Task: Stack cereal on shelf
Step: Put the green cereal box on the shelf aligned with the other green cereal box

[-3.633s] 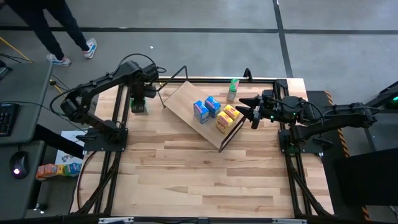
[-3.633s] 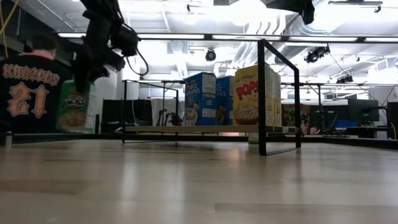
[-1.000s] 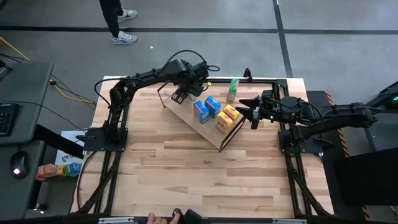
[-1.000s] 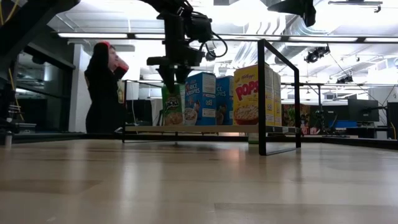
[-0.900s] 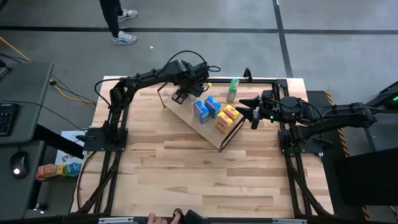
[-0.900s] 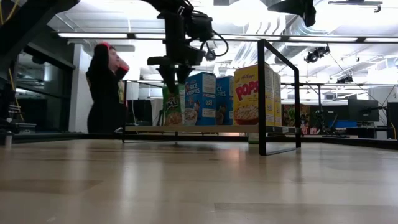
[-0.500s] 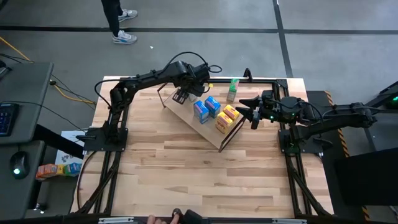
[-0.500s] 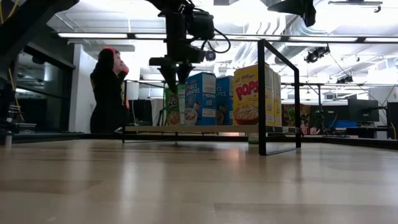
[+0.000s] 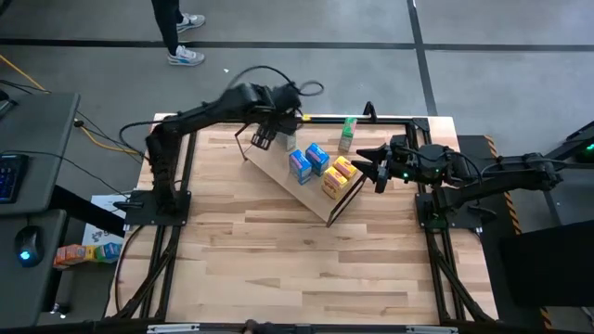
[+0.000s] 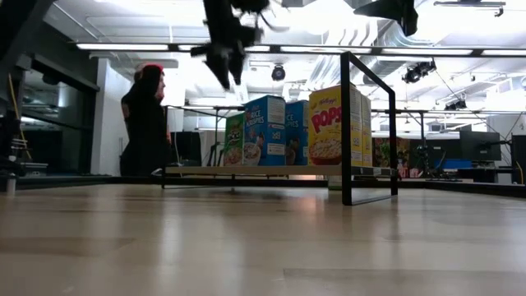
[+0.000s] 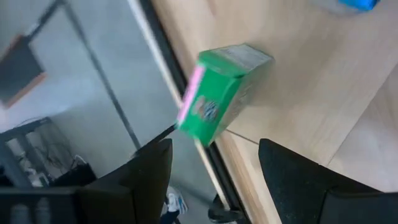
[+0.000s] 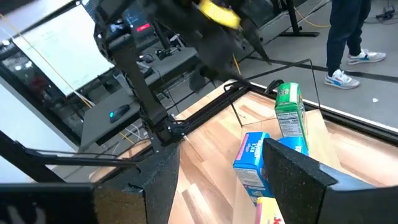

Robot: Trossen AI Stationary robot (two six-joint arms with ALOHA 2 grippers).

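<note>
- the left tool (image 9: 263, 141) hangs above the upper end of the large light-wood shelf board (image 9: 278, 160), its dark fingers (image 11: 146, 167) apart and holding nothing.
- a small green cardboard cereal box (image 11: 217, 93) stands upright on that board, beside a blue cereal box (image 10: 265, 130).
- the right tool (image 9: 375, 165) waits beside the yellow-orange cereal boxes (image 9: 339, 175), fingers apart.
- another green box (image 9: 348, 133) stands on the striped wooden tabletop (image 9: 278, 250).

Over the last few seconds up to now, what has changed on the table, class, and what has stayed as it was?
The left tool carried a green box from the table's far left onto the board, stood it beside the blue boxes, let go, and has now lifted away, open. The blue and yellow boxes, the second green box behind the board and the right tool have not moved.
</note>
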